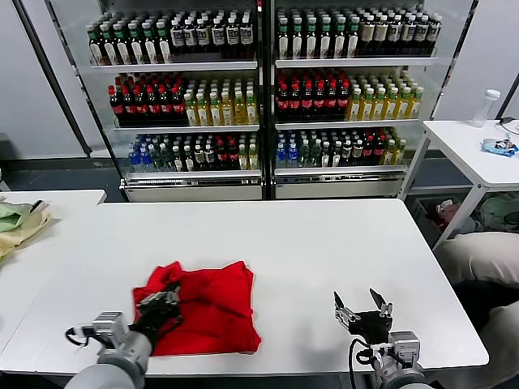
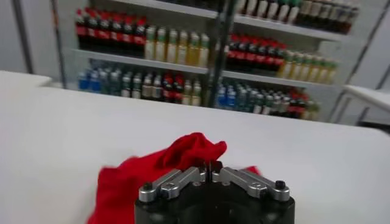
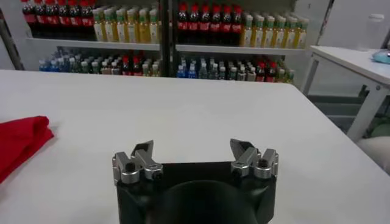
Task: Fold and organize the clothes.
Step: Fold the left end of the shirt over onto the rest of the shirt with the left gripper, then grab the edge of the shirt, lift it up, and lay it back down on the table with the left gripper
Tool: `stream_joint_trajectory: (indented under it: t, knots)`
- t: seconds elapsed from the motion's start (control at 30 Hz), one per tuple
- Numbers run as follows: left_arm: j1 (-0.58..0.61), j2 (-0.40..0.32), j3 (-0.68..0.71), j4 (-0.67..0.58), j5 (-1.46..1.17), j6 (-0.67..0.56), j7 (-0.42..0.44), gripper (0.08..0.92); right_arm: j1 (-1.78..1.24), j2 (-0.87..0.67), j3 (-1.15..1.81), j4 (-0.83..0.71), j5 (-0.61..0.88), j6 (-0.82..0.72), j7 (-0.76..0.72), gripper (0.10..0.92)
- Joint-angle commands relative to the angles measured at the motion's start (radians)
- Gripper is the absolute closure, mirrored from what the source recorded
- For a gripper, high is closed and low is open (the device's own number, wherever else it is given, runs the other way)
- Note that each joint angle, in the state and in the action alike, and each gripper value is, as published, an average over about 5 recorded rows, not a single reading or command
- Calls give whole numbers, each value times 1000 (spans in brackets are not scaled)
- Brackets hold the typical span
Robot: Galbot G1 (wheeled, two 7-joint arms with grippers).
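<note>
The red T-shirt lies roughly folded on the near left part of the white table, plain side up, with a bunched ridge at its left edge. My left gripper sits on that left edge. In the left wrist view the left gripper is shut, with a peak of the red T-shirt rising right at its tips. My right gripper is open and empty over bare table near the front right. In the right wrist view the right gripper is apart from the shirt's edge.
A pale green and yellow cloth lies on a second table at the far left. A glass-front drinks cooler stands behind the table. A white side table with a bottle stands at the right.
</note>
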Motion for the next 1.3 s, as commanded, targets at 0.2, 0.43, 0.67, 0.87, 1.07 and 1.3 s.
stream_joint_trajectory:
  t: [0.2,0.43,0.67,0.87,1.07,1.3]
  knots:
    - [-187,-220,258,172,254,-36,77,897,-6,1,-8,12,-16,0,-4,203]
    - [-91,-74,36,-79,211,-53,106,726,8,4,-18,3,-18,0,-7,203]
    - [112,12,-331,87,255,-92,202,527,34,3,-30,-13,-17,2,-13,203]
    - [106,-34,-274,292,310,-118,260,354,42,-1,-35,-21,-17,5,-16,203]
    - [86,-53,-243,308,270,-86,313,202,42,-3,-31,-27,-17,9,-18,203]
    - [79,-50,-241,326,178,-90,334,177,46,0,-33,-32,-18,11,-18,203]
